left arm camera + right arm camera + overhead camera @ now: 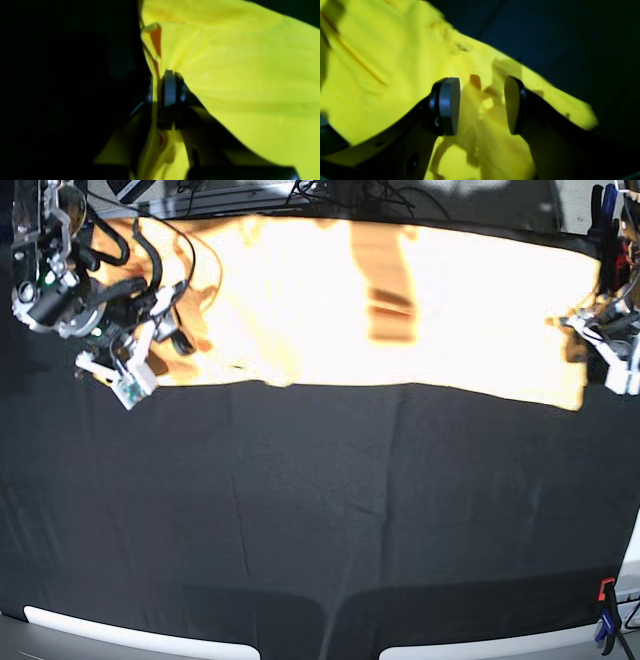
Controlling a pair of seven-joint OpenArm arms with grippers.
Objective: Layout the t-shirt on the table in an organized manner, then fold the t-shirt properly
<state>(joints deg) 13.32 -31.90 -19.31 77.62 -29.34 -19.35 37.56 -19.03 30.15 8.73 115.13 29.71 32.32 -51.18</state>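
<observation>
The pale yellow-orange t-shirt (400,300) lies stretched wide across the far part of the black table (320,510). My left gripper (162,85) is shut on a bunched edge of the t-shirt (237,75); in the base view it (585,330) is at the shirt's right end. My right gripper (481,105) is open, its pads (450,105) apart over wrinkled t-shirt cloth (382,50); in the base view it (168,308) is at the shirt's left end. A thin dark mark (463,47) shows on the cloth.
A red and blue clamp (605,620) stands at the front right table edge, and a blue clamp (600,205) at the back right. Cables (330,195) lie behind the table. White table edging (130,635) shows along the front.
</observation>
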